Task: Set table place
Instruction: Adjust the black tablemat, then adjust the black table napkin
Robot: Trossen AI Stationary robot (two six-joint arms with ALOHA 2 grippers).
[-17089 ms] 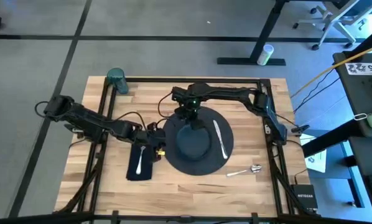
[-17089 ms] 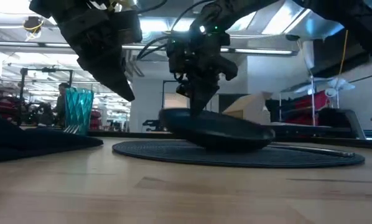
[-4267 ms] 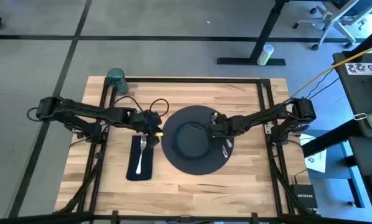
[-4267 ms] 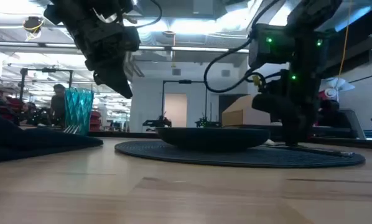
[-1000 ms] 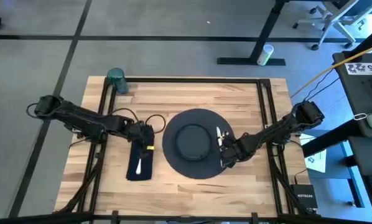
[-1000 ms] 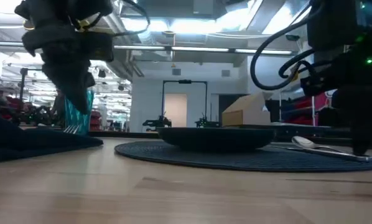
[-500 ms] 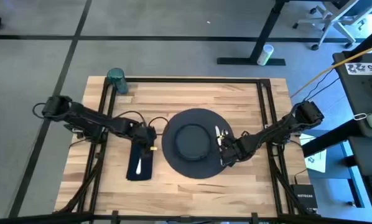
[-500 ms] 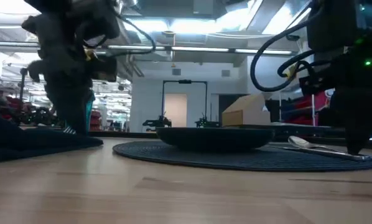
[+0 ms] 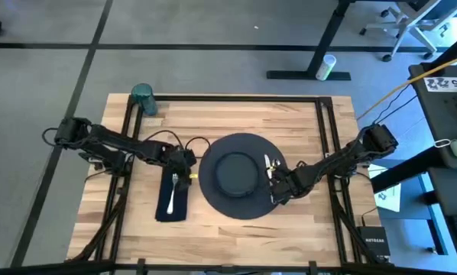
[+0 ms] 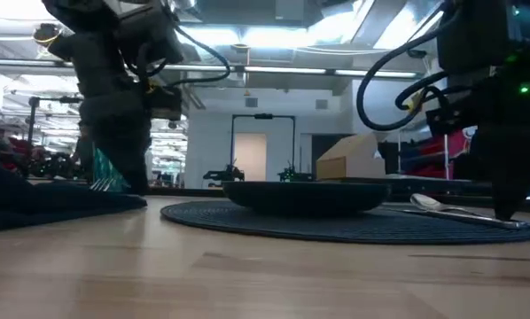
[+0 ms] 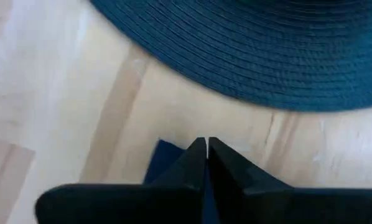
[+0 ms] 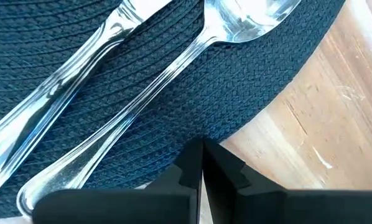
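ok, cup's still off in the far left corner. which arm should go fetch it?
Left, probably. The left claw sits shut by the napkin, on the same side as the teal cup. The right claw is across the charger, beside the spoon.

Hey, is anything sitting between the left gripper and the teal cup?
Nothing visible: only bare table lies between the left gripper, over the napkin, and the teal cup at the far left corner.
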